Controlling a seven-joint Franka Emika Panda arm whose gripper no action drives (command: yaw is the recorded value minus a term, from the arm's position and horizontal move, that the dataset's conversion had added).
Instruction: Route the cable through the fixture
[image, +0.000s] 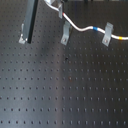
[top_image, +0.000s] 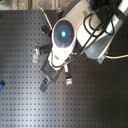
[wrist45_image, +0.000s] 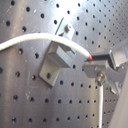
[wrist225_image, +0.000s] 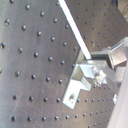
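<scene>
Second wrist view only. Grey metal clip (wrist45_image: 56, 64) stands bolted to the perforated board (wrist45_image: 30, 105), angled bracket shape with a small hole in its base flange. White cable (wrist45_image: 45, 39) arcs over the top of the clip, touching it, and runs into the gripper (wrist45_image: 102, 62) (a short red mark sits on the cable right at the fingertip). Finger (wrist45_image: 104, 58) closed on the cable partway along. A second white run (wrist45_image: 101, 102) hangs beside a small screw (wrist45_image: 101, 77).
</scene>
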